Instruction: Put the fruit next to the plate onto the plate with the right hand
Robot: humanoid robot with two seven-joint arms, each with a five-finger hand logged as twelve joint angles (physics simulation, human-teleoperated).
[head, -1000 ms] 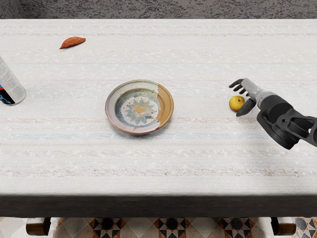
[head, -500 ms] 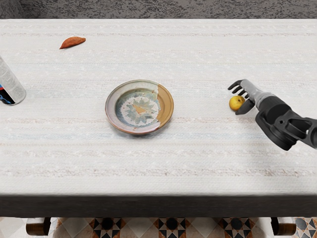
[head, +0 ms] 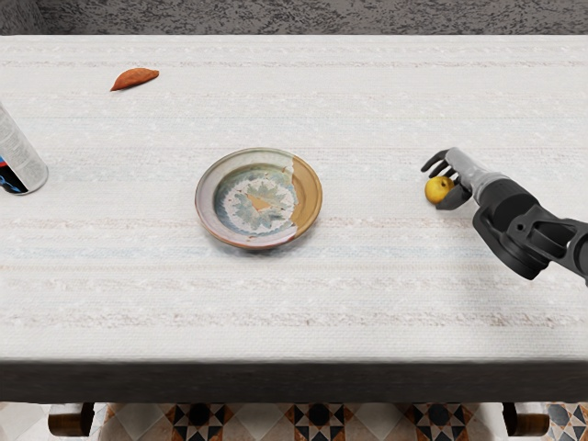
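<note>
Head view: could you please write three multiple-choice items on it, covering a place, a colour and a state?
1. The fruit lies: A on the table, right of the plate; B on the plate; C at the table's far left.
2. The fruit is: A green; B yellow; C purple.
3. The plate: A holds the fruit; B is upside down; C holds nothing.
Answers: 1 A, it sits by the right hand; 2 B, its skin is plainly yellow; 3 C, only glaze shows inside.
</note>
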